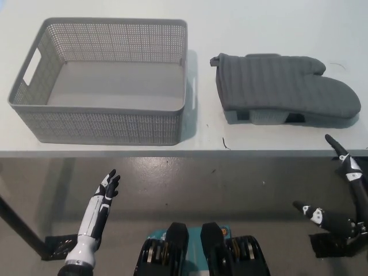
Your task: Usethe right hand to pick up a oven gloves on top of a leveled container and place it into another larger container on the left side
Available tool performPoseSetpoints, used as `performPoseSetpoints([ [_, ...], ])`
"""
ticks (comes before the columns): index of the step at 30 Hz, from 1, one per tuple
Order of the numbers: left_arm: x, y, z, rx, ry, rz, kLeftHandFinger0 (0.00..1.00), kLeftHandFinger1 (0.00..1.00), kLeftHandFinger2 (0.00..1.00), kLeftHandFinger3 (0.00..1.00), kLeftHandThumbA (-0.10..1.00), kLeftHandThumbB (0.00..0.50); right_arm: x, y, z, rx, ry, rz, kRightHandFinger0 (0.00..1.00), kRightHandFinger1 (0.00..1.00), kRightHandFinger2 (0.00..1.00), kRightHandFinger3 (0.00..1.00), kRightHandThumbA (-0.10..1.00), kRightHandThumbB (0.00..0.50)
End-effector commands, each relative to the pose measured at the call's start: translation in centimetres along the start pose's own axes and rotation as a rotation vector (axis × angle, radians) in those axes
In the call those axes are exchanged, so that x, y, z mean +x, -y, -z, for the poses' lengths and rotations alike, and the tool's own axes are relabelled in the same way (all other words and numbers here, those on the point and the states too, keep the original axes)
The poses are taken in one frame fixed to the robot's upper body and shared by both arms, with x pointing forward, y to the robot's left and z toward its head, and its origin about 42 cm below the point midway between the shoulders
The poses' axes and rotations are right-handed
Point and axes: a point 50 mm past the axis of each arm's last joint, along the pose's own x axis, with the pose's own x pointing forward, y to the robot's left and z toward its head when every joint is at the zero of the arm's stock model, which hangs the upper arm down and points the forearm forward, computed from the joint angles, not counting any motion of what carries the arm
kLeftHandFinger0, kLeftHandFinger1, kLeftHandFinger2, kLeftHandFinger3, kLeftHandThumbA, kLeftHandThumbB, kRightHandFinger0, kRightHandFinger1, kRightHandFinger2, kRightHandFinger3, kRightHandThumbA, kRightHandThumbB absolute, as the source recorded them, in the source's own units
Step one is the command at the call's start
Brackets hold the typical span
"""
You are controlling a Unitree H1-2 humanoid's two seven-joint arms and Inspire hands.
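Observation:
A grey quilted oven glove (282,83) lies flat on top of a low grey container (265,118) at the table's right, covering most of it. A large grey perforated basket (103,121) stands empty on the left. My black right hand (339,195) is at the table's front edge at the lower right, fingers spread and open, just short of the glove. At the lower left my white left hand (106,192) rests with fingers apart, below the table edge.
The white table (207,75) has a bare strip between basket and glove. Its front edge (201,153) runs across the middle of the view, with grey floor beneath. A dark table leg (20,227) slants at the lower left.

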Motion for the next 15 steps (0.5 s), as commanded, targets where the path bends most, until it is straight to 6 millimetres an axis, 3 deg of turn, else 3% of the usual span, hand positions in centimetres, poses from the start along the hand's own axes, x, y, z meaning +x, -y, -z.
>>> performPoseSetpoints([
  [1, 0.8, -1.0, -1.6, 0.028, 0.114, -0.025, 1.00, 1.00, 1.00, 1.00, 1.00, 0.451, 4.0, 4.1, -2.1, -0.516, 0.017, 0.005, 1.00, 1.00, 1.00, 1.00, 1.00, 0.162],
  [7, 0.8, -0.8, -1.6, 0.038, 0.115, -0.018, 1.00, 1.00, 1.00, 1.00, 1.00, 0.450, 8.0, 4.7, -1.6, -0.651, -0.018, 0.036, 1.00, 1.00, 1.00, 1.00, 1.00, 0.158],
  [13, 0.7, -0.5, -1.6, 0.023, 0.114, -0.012, 1.00, 1.00, 1.00, 1.00, 1.00, 0.465, 11.6, 4.1, -0.1, -0.730, -0.091, 0.016, 1.00, 1.00, 1.00, 1.00, 1.00, 0.199],
  [15, 0.9, -0.5, -1.9, 0.032, 0.125, -0.008, 1.00, 1.00, 1.00, 1.00, 1.00, 0.461, 12.7, 3.8, 0.4, -0.731, -0.100, 0.021, 1.00, 1.00, 1.00, 1.00, 1.00, 0.181],
])
